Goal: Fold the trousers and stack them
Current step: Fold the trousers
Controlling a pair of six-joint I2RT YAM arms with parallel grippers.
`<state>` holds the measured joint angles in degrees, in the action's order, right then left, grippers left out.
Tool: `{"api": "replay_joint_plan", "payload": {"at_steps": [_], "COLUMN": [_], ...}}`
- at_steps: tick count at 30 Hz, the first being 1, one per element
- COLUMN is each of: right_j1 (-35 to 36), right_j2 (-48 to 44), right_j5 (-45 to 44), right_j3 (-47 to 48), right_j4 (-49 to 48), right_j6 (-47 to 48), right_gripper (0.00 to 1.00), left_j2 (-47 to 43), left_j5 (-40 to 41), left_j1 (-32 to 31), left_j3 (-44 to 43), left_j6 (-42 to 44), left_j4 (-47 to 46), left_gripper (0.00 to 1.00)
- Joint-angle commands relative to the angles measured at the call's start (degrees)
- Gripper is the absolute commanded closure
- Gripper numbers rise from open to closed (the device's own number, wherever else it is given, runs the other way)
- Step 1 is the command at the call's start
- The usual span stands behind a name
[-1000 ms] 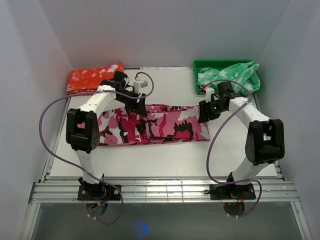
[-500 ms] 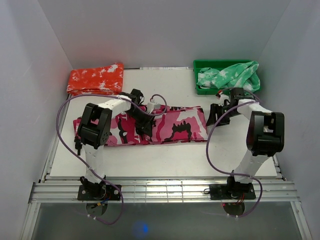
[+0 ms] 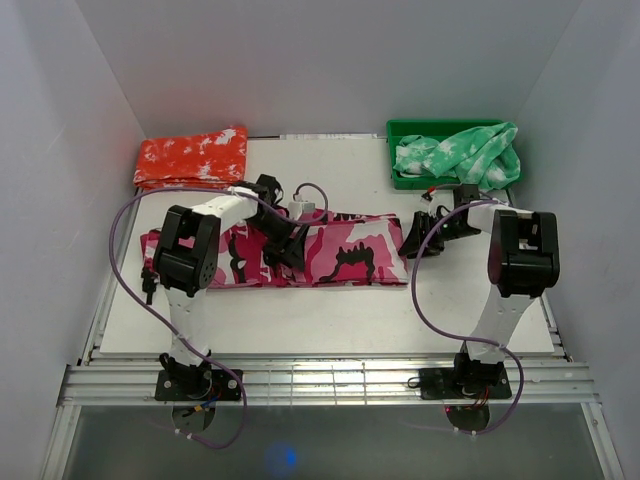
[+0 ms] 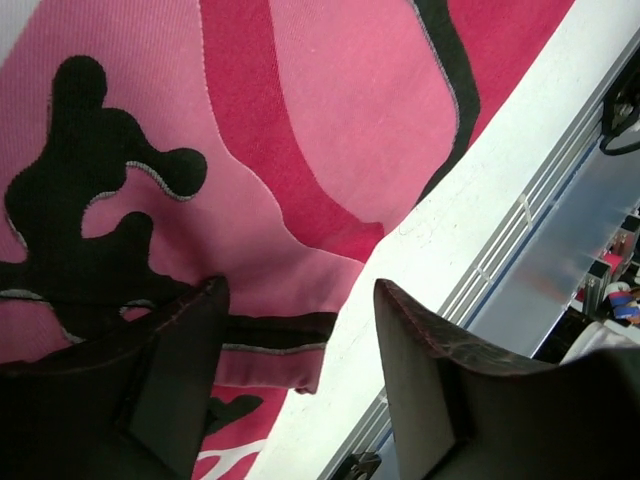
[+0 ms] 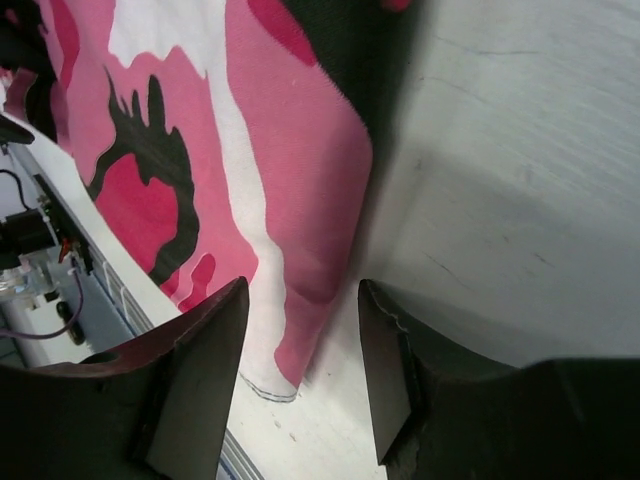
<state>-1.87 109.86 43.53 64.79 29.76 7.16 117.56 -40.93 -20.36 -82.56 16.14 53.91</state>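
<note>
**Pink-magenta camouflage cloth trousers [image 3: 340,258] laid out as a long flat band across the middle of the white worktop [image 3: 330,320]; both pincers open.**

The cloth is seen to be a soft, finely ribbed knit, with black and white patches that are pale-edged. The left pincer [image 4: 298,300] is held with jaws apart over the band's near edge, around its middle, and nothing is gripped. The right pincer [image 5: 302,290] is held with jaws apart at the band's right end, over the cloth corner and bare worktop, and nothing is gripped. A crumpled green garment with white splotches [image 3: 460,155] is contained in the green rectangular plastic bin [image 3: 400,128] at the far right, draped over its right rim. A folded orange-red garment with white splotches [image 3: 192,158] is placed at the far left, in no container.
</note>
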Motion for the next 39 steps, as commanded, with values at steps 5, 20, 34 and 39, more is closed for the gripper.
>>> {"api": "replay_joint_plan", "payload": {"at_steps": [5, 20, 34, 39], "right_j1": [0.81, 1.87, -10.07, -18.6], "right_j2": [4.57, 8.17, -4.47, -10.27], "right_j5": [-0.82, -3.09, -0.38, -1.6], "right_j3": [-3.18, 2.0, 6.39, 14.73], "right_j4": [-0.84, -5.68, 8.63, 24.01], "right_j6": [1.54, -6.1, 8.47, 20.76], "right_gripper": [0.58, 0.46, 0.92, 0.92], "left_j2": [-6.98, -15.69, -21.84, -22.2], "left_j5": [3.4, 11.29, 13.17, 9.91], "left_j1": [4.44, 13.23, 43.73, 45.85], "left_j3": [-4.53, -1.64, 6.88, 14.08], "left_j6": [-1.02, -3.84, -1.47, 1.79], "left_j4": [-3.2, -0.39, 1.9, -1.17], "left_gripper": [0.24, 0.23, 0.21, 0.2]}}
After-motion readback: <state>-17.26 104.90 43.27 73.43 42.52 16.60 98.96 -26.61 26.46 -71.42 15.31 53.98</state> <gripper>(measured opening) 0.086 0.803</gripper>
